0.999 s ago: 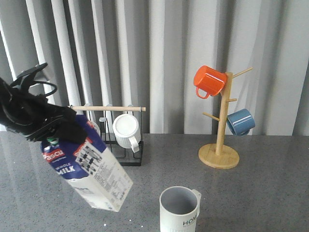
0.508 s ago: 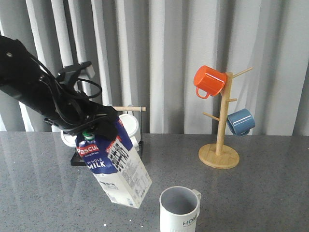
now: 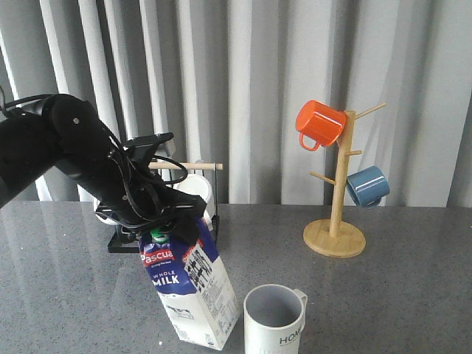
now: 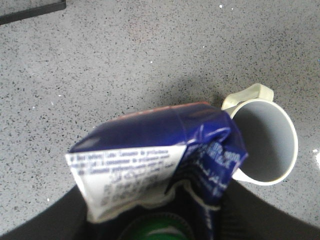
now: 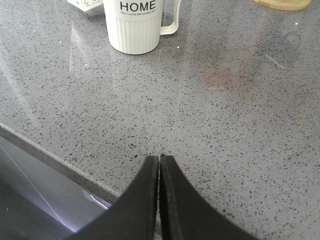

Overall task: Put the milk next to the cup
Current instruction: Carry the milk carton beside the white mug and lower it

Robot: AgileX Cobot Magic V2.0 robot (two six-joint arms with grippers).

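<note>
My left gripper (image 3: 158,221) is shut on the top of the milk (image 3: 188,287), a blue and white carton with a green cap, which hangs tilted just left of the cup (image 3: 274,319). I cannot tell whether its lower corner touches the table. In the left wrist view the milk (image 4: 155,160) fills the near part and the cup (image 4: 262,142) shows its grey inside right beside it. The cup (image 5: 133,25) with "HOME" lettering also shows in the right wrist view. My right gripper (image 5: 159,159) is shut and empty, low over the table's front edge.
A black wire rack (image 3: 166,214) with a wooden bar holds white mugs behind the milk. A wooden mug tree (image 3: 335,221) at the back right carries an orange mug (image 3: 319,123) and a blue mug (image 3: 367,186). Curtains hang behind the grey table (image 3: 398,295).
My left arm has carried the milk to the right and lower, from in front of the rack's left part to just beside the cup. The carton has turned more upright. The cup has not moved.
</note>
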